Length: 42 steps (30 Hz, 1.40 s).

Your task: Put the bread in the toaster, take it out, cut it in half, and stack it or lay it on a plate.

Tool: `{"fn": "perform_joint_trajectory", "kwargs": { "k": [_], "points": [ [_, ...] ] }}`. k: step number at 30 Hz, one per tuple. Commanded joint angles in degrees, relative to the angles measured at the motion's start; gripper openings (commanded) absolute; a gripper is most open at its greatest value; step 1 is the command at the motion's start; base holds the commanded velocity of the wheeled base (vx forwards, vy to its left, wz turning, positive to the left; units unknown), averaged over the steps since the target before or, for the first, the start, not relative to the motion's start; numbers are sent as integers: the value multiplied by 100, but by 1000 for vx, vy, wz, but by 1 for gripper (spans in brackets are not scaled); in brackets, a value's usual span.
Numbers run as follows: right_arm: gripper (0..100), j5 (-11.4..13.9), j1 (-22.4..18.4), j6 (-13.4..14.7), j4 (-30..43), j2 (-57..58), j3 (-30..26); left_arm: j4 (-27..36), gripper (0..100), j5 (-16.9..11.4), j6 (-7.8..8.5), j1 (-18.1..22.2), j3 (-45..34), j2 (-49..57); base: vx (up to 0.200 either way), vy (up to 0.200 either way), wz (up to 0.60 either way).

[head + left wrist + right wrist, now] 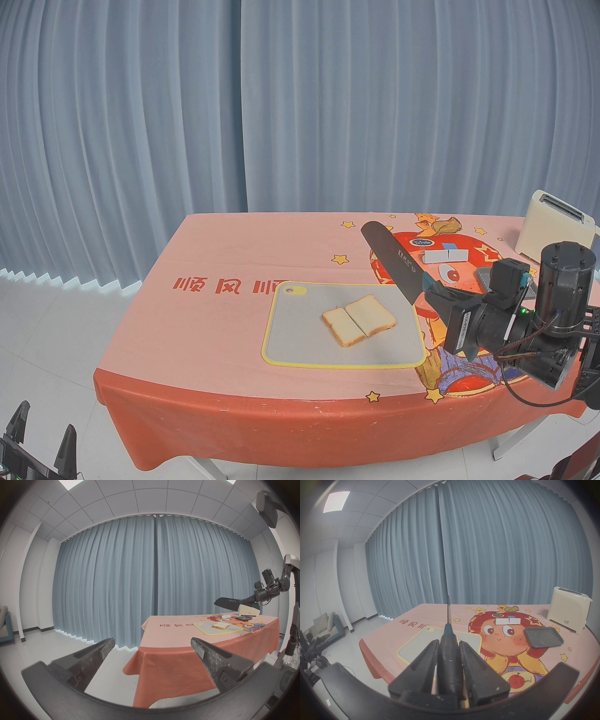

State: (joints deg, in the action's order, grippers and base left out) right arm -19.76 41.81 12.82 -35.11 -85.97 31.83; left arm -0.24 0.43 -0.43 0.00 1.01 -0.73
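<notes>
Two bread halves [358, 320] lie side by side on a grey cutting board [300, 337] with a yellow rim. My right gripper [439, 294] hovers just beyond the board's right edge, shut on the handle of a black-bladed knife [394, 259]. The blade points up and to the left, above the board's far right corner. In the right wrist view the gripper [449, 645] clamps the handle and the knife [448, 609] shows edge-on. A cream toaster [556, 226] stands at the table's back right. My left gripper [153, 655] is open and empty, low off the table's left front [40, 437].
A dark rectangular tray [543, 637] lies in front of the toaster [570, 609]. A small white and blue block [445, 255] sits behind the knife. The table [206, 337] wears an orange-pink printed cloth. Grey curtains hang behind it.
</notes>
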Motion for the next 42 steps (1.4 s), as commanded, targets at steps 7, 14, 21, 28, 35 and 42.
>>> {"fn": "perform_joint_trajectory", "kwargs": {
  "k": [7,14,21,28,35,42],
  "points": [
    [0,-45,-42,1,-5,-16,34,-2,100,1,-1,0,-101,38,0,0,0],
    [0,-168,-77,1,-5,-60,25,-2,100,1,-1,0,-101,38,0,0,0],
    [0,-265,-86,1,-5,-113,25,-2,100,1,-1,0,-101,38,0,0,0],
    [0,-458,-86,1,-14,-148,43,-2,100,1,-1,0,-101,38,0,0,0],
    [0,-485,-94,1,-5,-140,43,-2,100,1,-1,0,-101,38,0,0,0],
    [0,-485,-112,1,-5,-157,25,-2,100,1,-1,0,-101,38,0,0,0]
  ]
}}
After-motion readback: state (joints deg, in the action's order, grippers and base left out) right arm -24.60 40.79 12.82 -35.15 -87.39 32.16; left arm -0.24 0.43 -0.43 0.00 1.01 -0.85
